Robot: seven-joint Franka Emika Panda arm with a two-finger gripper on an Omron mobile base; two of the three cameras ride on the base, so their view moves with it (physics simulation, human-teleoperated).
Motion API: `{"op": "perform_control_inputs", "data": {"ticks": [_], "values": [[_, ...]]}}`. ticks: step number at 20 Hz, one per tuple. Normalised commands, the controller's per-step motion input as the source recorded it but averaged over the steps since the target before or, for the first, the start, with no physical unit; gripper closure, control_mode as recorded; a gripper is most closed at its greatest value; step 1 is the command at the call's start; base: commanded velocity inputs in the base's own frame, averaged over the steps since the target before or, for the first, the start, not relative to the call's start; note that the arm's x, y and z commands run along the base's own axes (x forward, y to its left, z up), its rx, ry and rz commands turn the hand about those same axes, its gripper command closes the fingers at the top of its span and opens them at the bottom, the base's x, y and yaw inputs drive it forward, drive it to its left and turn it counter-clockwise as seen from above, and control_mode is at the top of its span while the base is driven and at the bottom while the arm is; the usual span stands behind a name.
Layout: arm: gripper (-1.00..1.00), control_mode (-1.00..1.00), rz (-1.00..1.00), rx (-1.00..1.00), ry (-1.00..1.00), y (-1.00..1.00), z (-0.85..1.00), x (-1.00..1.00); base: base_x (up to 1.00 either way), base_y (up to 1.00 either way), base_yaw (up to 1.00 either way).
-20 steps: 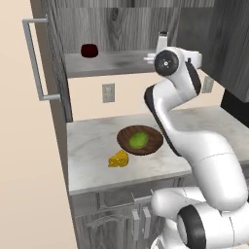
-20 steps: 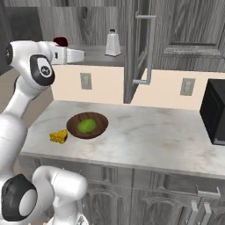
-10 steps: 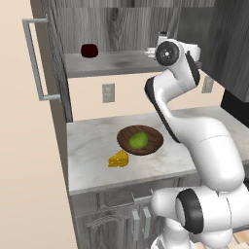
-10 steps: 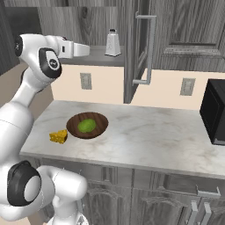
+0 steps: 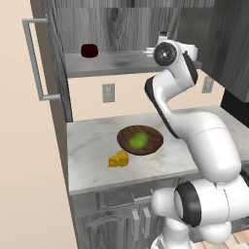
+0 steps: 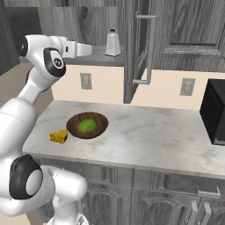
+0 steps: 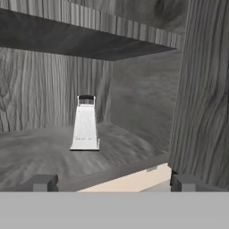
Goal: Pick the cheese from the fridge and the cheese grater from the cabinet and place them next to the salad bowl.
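- Left base view: the arm stands tall in front of the open cabinet (image 5: 121, 29), its wrist level with the grey shelf (image 5: 116, 62). A dark red cup (image 5: 89, 50) sits toward the shelf's left end. Down on the table (image 5: 87, 151), the salad bowl (image 5: 140, 140) holds its green lettuce (image 5: 138, 140), and the cheese (image 5: 118, 159) lies just beside the bowl, toward the table's front left. The cabinet door (image 5: 41, 58) hangs open at the left with its long silver bar handle.
- Right base view: here the hand (image 6: 90, 50) points along the shelf toward the cheese grater (image 6: 113, 43), which stands upright on the shelf, near the hand but apart from it. The other cabinet door (image 6: 139, 48) stands open right of the grater. Below, the cheese rests close to the bowl on the side of the table's left edge. A black appliance (image 6: 214, 112) sits at the table's right end.
- Hand view: the grater stands upright, toward the shelf's right end, well back toward the rear wall. The two dark fingertips (image 7: 43, 182) sit wide apart at the bottom, nothing between them, the cabinet's side wall close on the right.
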Motion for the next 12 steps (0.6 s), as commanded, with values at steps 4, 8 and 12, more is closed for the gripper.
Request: {"op": "perform_control_inputs", "data": {"ticks": [4,8,12], "values": [[-1.0,-1.0,0.0,0.0,0.0,0.0,0.0,0.18,0.0,0.0,0.0],[-1.0,-1.0,0.0,0.0,0.0,0.0,0.0,0.24,0.0,0.0,0.0],[-1.0,-1.0,0.0,0.0,0.0,0.0,0.0,0.25,0.0,0.0,0.0]]}}
